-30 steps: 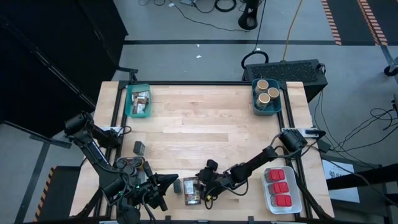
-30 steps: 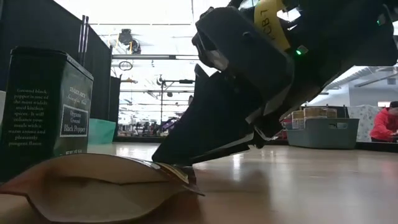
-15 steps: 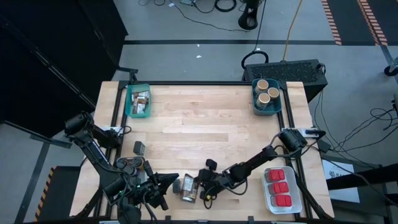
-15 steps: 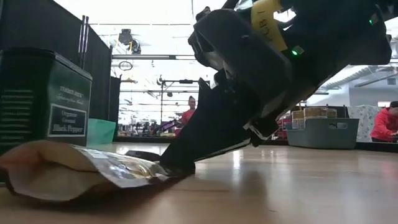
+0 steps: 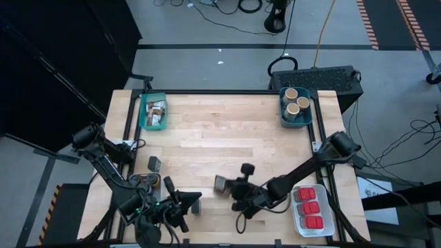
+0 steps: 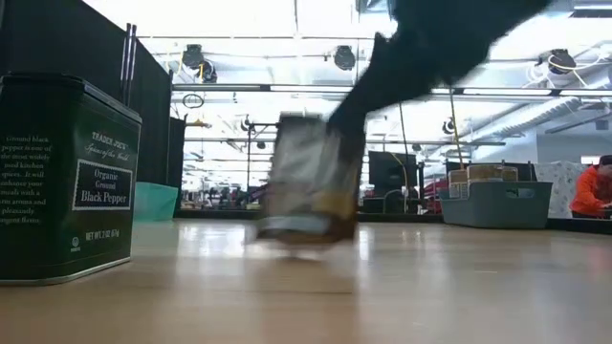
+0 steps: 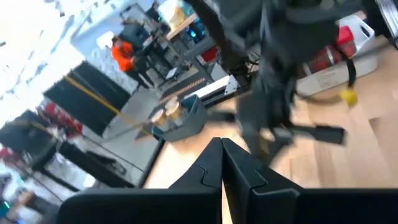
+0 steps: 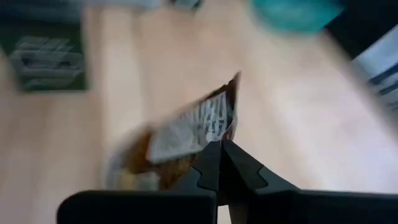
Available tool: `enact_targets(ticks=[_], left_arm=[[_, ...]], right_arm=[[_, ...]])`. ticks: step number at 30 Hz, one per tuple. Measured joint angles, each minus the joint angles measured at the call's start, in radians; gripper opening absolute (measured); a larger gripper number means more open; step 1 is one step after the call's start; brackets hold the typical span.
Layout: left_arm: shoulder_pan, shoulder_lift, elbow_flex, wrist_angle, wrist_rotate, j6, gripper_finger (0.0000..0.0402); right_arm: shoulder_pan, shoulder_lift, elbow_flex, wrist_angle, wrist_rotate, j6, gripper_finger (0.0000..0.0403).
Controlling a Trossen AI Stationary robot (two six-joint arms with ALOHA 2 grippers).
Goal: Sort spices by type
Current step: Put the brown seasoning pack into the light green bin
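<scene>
Since the earlier frames the printed packet (image 5: pixel 222 184) is no longer lying flat at the tabletop's near edge: the right hand (image 5: pixel 230 187) is now carrying it, pinched shut on one corner, clear of the wood and nearer the middle, the packet (image 6: pixel 308 182) hanging upright in the low view and its corner (image 8: pixel 199 127) sitting between the closed fingers in the right wrist view. The left hand (image 5: pixel 189 202) is waiting at the near-left edge, its fingers (image 7: pixel 214 167) pressed together on nothing. Tabletop (image 5: pixel 227 131): pale wood planks in a black frame. Standing on it: a dark green black pepper tin (image 6: pixel 65 182) near the low camera; a teal bin (image 5: pixel 152 112) with packets at the far left; a grey-blue bin (image 5: pixel 296 107) with tan round cylinders (image 5: pixel 297 102) at the far right; a clear tray (image 5: pixel 310 209) with red tins (image 5: pixel 309 207) at the near right. Room: grey floor with cables, black curtains, bright ceiling lights, a person in orange (image 6: pixel 592 189) at the right edge.
</scene>
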Motion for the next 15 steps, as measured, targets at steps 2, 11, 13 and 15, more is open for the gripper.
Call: enact_targets(ticks=[2,11,13,15], left_arm=[[0.020,0.001,0.000,-0.029,0.003,-0.067,0.0006],[0.242,0.001,0.000,-0.263,0.392,-0.249,0.0057],[0.289,0.001,0.000,-0.268,0.412,-0.213,0.0083],[0.328,0.001,0.000,-0.269,0.414,-0.162,0.0111]], right_arm=[[0.009,-0.055,0.000,-0.044,0.110,-0.057,0.0000],[-0.056,-0.188,0.001,-0.077,0.230,-0.296,0.0000],[-0.073,-0.203,0.001,-0.086,0.227,-0.343,0.0000],[-0.095,-0.220,0.001,-0.100,0.228,-0.377,0.0000]])
